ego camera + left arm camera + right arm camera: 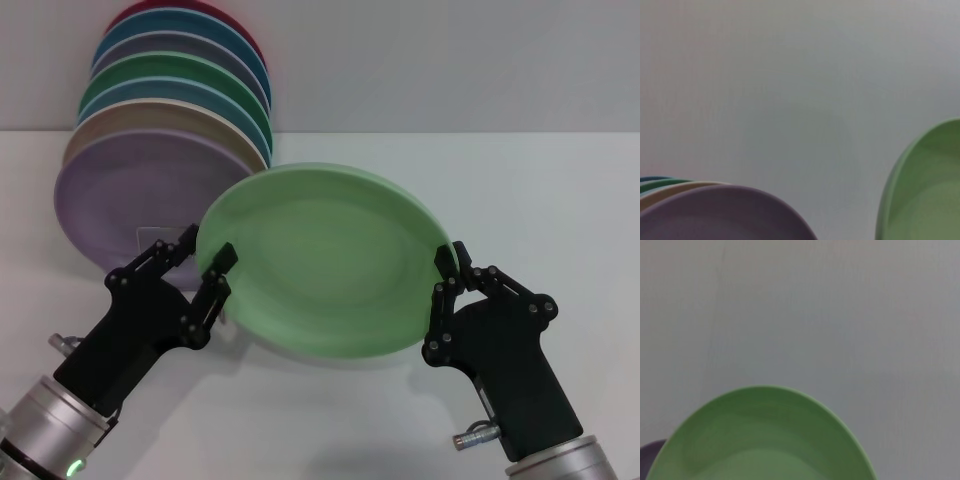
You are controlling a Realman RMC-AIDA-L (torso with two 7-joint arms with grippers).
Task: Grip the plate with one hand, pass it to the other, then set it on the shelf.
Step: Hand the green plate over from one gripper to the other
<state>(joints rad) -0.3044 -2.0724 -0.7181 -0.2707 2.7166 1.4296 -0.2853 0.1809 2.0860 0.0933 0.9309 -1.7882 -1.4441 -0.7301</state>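
The pale mint-green plate (325, 265) hangs tilted above the table between my two grippers. My right gripper (452, 262) is shut on its right rim. My left gripper (205, 250) is open, one finger on either side of the plate's left rim. The plate's edge also fills a corner of the left wrist view (925, 190) and the lower part of the right wrist view (760, 440). The shelf (150, 232) shows only as a thin clear rectangular loop in front of the lilac plate, just behind my left gripper.
Several plates stand on edge in a row at the back left, with a lilac plate (120, 190) in front, then beige, blue and emerald-green plate (170, 75) ones. A white table (540, 200) stretches to the right.
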